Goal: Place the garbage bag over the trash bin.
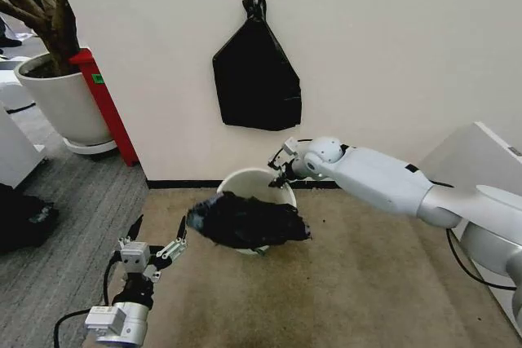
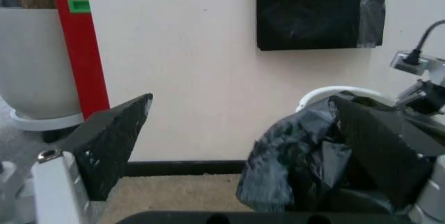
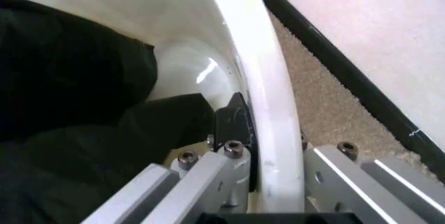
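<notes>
Right gripper (image 1: pixel 283 170) clamps bin (image 1: pixel 277 186) rim; left gripper (image 1: pixel 159 238) gapes wide beside bag (image 1: pixel 245 219). Your bag may slide off.

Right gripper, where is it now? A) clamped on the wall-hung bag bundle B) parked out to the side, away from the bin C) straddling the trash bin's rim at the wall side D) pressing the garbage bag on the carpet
C: in the right wrist view the right gripper has one finger inside and one outside the trash bin rim, gripping it; the head view shows it at the rim's wall side.
</notes>
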Available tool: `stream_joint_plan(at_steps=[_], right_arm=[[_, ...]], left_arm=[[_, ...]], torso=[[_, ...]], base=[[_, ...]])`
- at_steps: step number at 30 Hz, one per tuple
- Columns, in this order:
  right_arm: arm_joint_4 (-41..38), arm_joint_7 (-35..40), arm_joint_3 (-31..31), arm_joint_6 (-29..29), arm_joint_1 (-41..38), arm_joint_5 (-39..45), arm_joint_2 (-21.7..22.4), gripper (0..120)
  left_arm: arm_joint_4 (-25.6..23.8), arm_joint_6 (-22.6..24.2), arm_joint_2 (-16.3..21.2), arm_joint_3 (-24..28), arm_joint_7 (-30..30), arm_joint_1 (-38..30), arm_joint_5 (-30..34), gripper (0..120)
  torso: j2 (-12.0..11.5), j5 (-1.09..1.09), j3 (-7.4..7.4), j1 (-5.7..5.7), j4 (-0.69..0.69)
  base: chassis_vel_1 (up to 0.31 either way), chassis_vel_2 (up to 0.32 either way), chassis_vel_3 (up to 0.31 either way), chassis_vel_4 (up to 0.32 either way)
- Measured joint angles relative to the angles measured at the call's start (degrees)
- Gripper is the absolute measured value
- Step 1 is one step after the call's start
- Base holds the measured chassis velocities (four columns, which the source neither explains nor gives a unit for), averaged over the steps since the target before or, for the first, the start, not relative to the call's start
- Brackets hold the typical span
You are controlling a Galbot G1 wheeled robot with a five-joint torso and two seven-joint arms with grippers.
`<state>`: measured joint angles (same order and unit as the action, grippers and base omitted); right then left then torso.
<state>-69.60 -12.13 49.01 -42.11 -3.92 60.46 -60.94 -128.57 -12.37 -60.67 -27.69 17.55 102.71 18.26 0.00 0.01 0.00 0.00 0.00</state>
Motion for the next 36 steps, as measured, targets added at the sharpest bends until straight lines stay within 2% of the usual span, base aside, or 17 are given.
stream_joint_plan(at_steps=[3, 7, 8, 9, 10, 12, 15, 18, 19, 21, 23, 25, 27, 32, 36], right_arm=[[-2.6, 3.8, 0.0, 0.0, 0.4, 3.3, 1.8, 0], [-8.3, 15.2, -1.3, 0.0, 2.7, 11.8, 5.0, 0], [-10.7, 20.7, -2.3, 0.0, 3.9, 16.4, 6.0, 0], [-11.2, 22.0, -2.5, 0.0, 4.2, 17.3, 6.1, 0], [-13.7, 29.1, -4.3, 0.0, 6.0, 22.1, 6.7, 0], [-14.6, 31.9, -5.1, 0.0, 6.7, 23.8, 6.8, 0], [-18.2, 43.1, -8.8, 0.0, 9.8, 30.7, 7.0, 0], [-21.8, 58.1, -12.7, 0.1, 13.2, 39.0, 6.4, 0], [-21.8, 58.1, -12.7, 0.1, 13.2, 39.0, 6.4, 0], [-23.6, 64.2, -13.9, 0.2, 14.7, 42.0, 6.2, 0], [-25.9, 69.9, -15.0, 2.3, 16.9, 44.0, 6.0, 0], [-28.9, 76.2, -16.4, 7.2, 20.0, 44.6, 5.4, 0], [-29.6, 78.2, -17.1, 8.5, 21.1, 45.0, 5.1, 0], [-33.1, 87.2, -25.2, 14.7, 29.4, 49.5, 2.5, 0], [-33.2, 90.1, -29.5, 17.3, 33.0, 51.7, 1.1, 0]], left_arm=[[0.1, 0.0, 0.0, 0.0, 0.0, -0.3, 0.2, 100], [0.3, 0.0, 0.1, 0.2, 0.0, -0.9, 0.6, 100], [0.5, 0.1, 0.1, 0.4, 0.0, -1.1, 0.6, 100], [0.5, 0.1, 0.1, 0.4, 0.0, -1.2, 0.6, 100], [0.8, 0.1, 0.1, 0.6, 0.0, -1.5, 0.6, 100], [0.8, 0.1, 0.1, 0.6, 0.0, -1.6, 0.6, 100], [0.9, 0.1, 0.0, 0.7, 0.0, -1.7, 0.5, 100], [0.9, 0.1, -0.3, 0.7, -0.1, -1.8, 0.3, 100], [0.9, 0.1, -0.3, 0.7, -0.1, -1.8, 0.3, 100], [0.9, 0.0, -0.6, 0.7, -0.1, -1.7, 0.2, 100], [0.9, 0.0, -0.9, 0.7, -0.2, -1.7, -0.1, 100], [0.7, 0.0, -1.3, 0.8, -0.2, -1.6, -0.4, 100], [0.7, -0.1, -1.4, 0.9, -0.2, -1.6, -0.5, 100], [0.1, -0.4, -2.0, 0.9, -0.3, -1.1, -1.3, 100], [-0.2, -0.6, -2.7, 0.9, -0.3, -0.7, -2.0, 100]], torso=[[0.0, 0.0, 0.0, 0.0, 0.0], [0.0, 0.01, 0.0, 0.0, -0.02], [0.0, 0.01, 0.0, 0.0, -0.02], [0.0, 0.0, 0.0, 0.0, -0.02], [0.0, 0.0, -0.01, 0.0, -0.02], [0.0, -0.01, 0.0, 0.0, 0.0], [0.0, -0.01, -0.01, 0.0, 0.0], [0.0, 0.0, 0.0, 0.0, 0.0], [0.0, 0.0, 0.0, 0.0, 0.0], [0.0, -0.02, -0.01, 0.0, 0.0], [0.0, 0.0, 0.0, 0.0, 0.0], [0.0, -0.02, -0.01, 0.0, 0.0], [0.0, -0.02, -0.01, 0.0, -0.01], [0.0, 0.0, -0.01, 0.0, 0.0], [0.0, -0.01, 0.0, 0.0, -0.01]], base=[[0.0, 0.0, 0.0, 0.0], [0.0, 0.0, 0.0, 0.0], [0.0, 0.0, 0.0, 0.0], [0.0, 0.0, 0.0, 0.0], [0.0, 0.0, 0.0, 0.0], [0.0, 0.0, 0.0, 0.0], [0.0, 0.0, 0.0, 0.0], [0.0, 0.0, 0.0, 0.0], [0.0, 0.0, 0.0, 0.0], [0.0, 0.0, 0.0, 0.0], [0.0, 0.0, 0.0, 0.0], [0.0, 0.0, 0.0, 0.0], [0.0, 0.0, 0.0, 0.0], [0.0, 0.0, 0.0, 0.0], [0.0, 0.0, 0.0, 0.0]])
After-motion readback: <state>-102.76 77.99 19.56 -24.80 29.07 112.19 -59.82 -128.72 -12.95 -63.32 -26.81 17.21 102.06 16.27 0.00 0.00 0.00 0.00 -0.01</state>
